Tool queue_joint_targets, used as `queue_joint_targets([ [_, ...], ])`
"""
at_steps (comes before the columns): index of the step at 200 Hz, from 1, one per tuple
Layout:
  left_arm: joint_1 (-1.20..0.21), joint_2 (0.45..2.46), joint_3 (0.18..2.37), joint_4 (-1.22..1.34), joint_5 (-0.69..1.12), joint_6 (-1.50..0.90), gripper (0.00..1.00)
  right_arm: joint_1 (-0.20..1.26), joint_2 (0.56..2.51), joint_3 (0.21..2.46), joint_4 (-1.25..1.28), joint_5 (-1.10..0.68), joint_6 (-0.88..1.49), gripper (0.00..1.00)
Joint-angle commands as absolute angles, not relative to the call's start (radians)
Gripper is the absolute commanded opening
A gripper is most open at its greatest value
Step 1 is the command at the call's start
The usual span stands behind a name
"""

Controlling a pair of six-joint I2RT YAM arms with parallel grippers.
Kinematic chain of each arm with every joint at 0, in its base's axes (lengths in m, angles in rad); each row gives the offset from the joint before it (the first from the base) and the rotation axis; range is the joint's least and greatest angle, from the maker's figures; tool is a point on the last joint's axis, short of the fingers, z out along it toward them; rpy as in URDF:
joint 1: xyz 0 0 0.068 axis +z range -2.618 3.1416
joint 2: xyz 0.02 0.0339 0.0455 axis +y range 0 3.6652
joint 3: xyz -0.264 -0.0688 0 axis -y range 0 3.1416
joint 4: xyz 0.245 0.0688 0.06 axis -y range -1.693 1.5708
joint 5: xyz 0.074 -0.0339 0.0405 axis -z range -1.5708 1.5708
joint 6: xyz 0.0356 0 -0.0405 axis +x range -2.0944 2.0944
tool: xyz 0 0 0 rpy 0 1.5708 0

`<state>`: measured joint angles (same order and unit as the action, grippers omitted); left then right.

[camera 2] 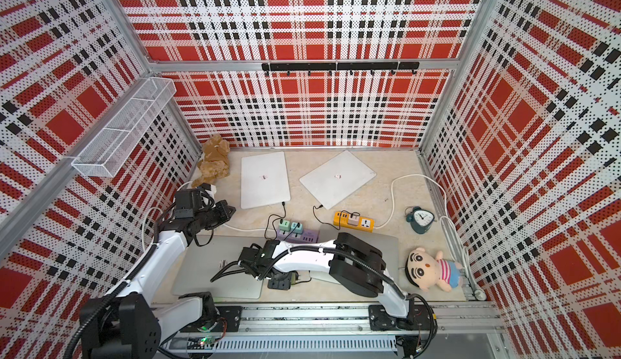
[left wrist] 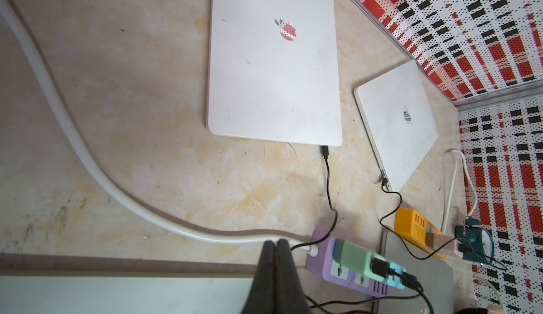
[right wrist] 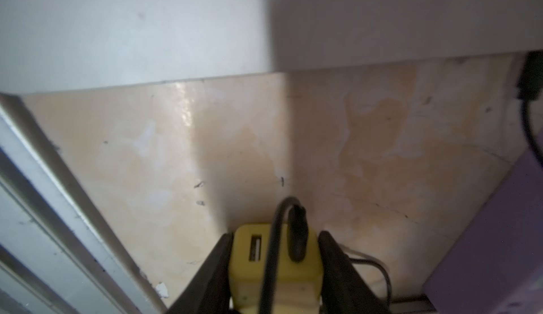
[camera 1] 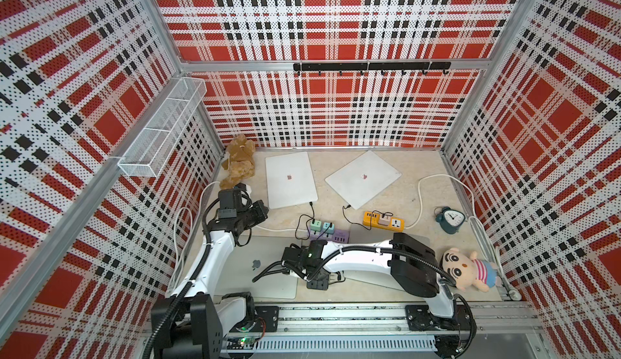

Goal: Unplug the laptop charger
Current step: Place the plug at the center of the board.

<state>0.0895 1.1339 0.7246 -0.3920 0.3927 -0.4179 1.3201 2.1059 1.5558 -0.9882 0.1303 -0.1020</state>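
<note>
In the right wrist view a yellow laptop charger (right wrist: 246, 268) sits between my right gripper's (right wrist: 276, 235) two black fingers, which press on its sides. A black cable (right wrist: 298, 233) is plugged into its face. In both top views this gripper (camera 1: 317, 281) (camera 2: 279, 281) hangs low near the table's front, between two grey laptops, and hides most of the charger. What the charger's prongs touch is hidden. My left gripper (left wrist: 275, 243) (camera 1: 263, 211) is shut and empty, near the purple power strip (left wrist: 320, 271).
The purple strip (camera 1: 336, 236) carries a green charger (left wrist: 352, 256) and a blue one (left wrist: 395, 274). An orange strip (camera 1: 383, 221) and two white laptops (camera 1: 290, 179) (camera 1: 363, 179) lie behind. Grey laptops (camera 1: 268, 263), a clock (camera 1: 450, 219), a doll (camera 1: 467, 270) and a plush bear (camera 1: 240, 162) stand around.
</note>
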Motion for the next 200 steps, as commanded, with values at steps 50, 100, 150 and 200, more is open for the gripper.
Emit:
queue_joint_targets([
  [50,0.097,1.126,0.754,-0.402,0.410,-0.402,0.00,1.329,2.146,1.598,-1.041,0.105,-0.132,0.56],
  [100,0.096,1.127,0.752,-0.403,0.409,-0.402,0.00,1.329,2.121,1.621,-1.037,0.131,-0.118,0.67],
  [150,0.094,1.123,0.751,-0.402,0.411,-0.409,0.00,1.331,2.067,1.620,-1.008,0.177,-0.090,0.77],
  [200,0.084,1.117,0.781,-0.410,0.405,-0.411,0.00,1.330,1.984,1.581,-0.950,0.199,-0.047,0.86],
])
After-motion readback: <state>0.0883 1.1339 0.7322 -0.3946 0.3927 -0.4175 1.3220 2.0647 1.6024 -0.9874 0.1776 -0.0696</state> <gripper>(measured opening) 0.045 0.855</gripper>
